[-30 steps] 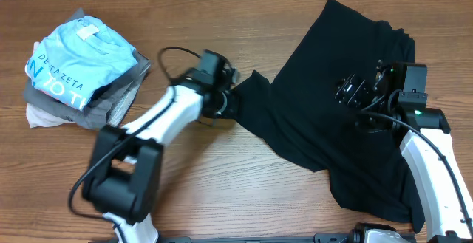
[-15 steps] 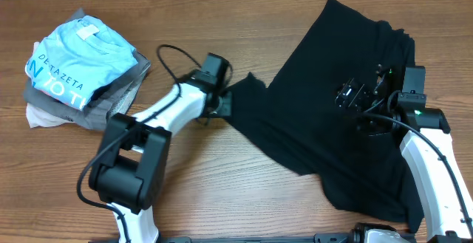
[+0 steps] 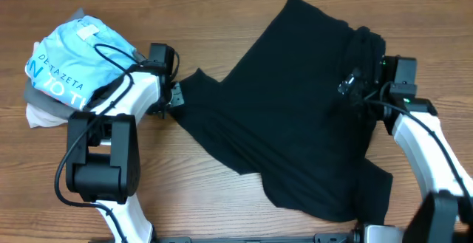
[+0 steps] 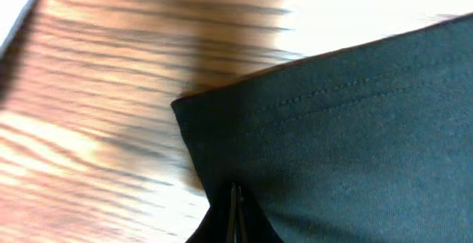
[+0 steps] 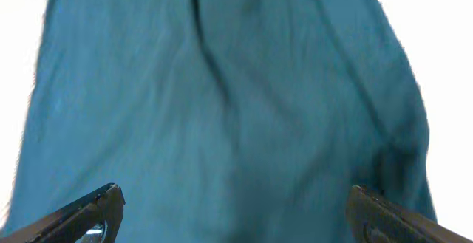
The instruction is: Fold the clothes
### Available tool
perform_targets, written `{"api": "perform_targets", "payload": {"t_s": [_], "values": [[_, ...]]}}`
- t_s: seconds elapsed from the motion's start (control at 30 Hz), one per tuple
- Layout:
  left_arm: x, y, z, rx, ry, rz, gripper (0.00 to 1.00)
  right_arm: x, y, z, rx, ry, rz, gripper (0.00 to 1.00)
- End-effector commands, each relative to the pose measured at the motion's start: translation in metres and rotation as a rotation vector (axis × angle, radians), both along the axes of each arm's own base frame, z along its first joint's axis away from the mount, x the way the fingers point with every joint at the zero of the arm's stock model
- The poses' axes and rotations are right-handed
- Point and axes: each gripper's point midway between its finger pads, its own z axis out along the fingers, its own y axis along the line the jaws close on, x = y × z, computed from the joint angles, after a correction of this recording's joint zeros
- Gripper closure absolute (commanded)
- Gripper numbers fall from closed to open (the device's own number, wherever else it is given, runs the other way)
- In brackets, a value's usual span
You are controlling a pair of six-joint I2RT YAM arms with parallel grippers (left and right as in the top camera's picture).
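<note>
The left gripper (image 4: 235,206) has its two fingers pressed together on a corner of the black garment (image 3: 295,117), pinching the cloth just inside a hem sewn with a double row of stitching. The knit looks smooth and matte. From that corner the garment spreads as a wide, irregular sheet across the wood-grain table (image 3: 207,206), rumpled into soft ridges toward its far right side. There the right gripper (image 5: 236,215) hangs over it with fingers spread wide, and long shallow creases in the fabric run between them; the cloth reads teal in that washed-out wrist view. Behind the left arm sits a stack of folded clothes (image 3: 111,104), topped by a light blue printed shirt (image 3: 70,55).
</note>
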Motion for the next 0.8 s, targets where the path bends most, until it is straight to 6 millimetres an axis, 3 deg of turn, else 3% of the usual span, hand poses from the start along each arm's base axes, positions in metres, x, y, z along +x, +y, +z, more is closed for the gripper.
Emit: {"api": "perform_targets", "payload": {"t_s": [0.0, 0.17, 0.27, 0.4, 0.47, 0.57, 0.77], "values": [[0.000, 0.011, -0.008, 0.047, 0.034, 0.028, 0.96, 0.014, -0.019, -0.021, -0.078, 0.017, -0.056, 0.06], [0.006, 0.001, 0.001, 0.008, 0.033, 0.007, 0.96, 0.028, -0.057, -0.050, -0.225, 0.024, -0.173, 0.26], [0.005, 0.000, 0.002, 0.002, 0.037, 0.006, 0.96, 0.030, -0.065, -0.064, -0.222, 0.036, -0.189, 0.21], [0.004, 0.000, 0.002, 0.004, 0.042, 0.000, 0.96, 0.033, -0.077, -0.068, -0.222, 0.026, -0.217, 0.20], [0.004, -0.001, 0.002, 0.003, 0.042, -0.002, 0.96, 0.034, -0.085, -0.066, -0.222, 0.014, -0.237, 0.24], [0.004, -0.001, 0.002, 0.003, 0.042, -0.002, 0.96, 0.029, -0.099, -0.069, -0.228, 0.023, -0.272, 0.39], [0.004, -0.002, 0.002, -0.005, 0.042, -0.003, 0.96, 0.030, -0.097, -0.088, -0.159, 0.043, -0.249, 0.38]]}}
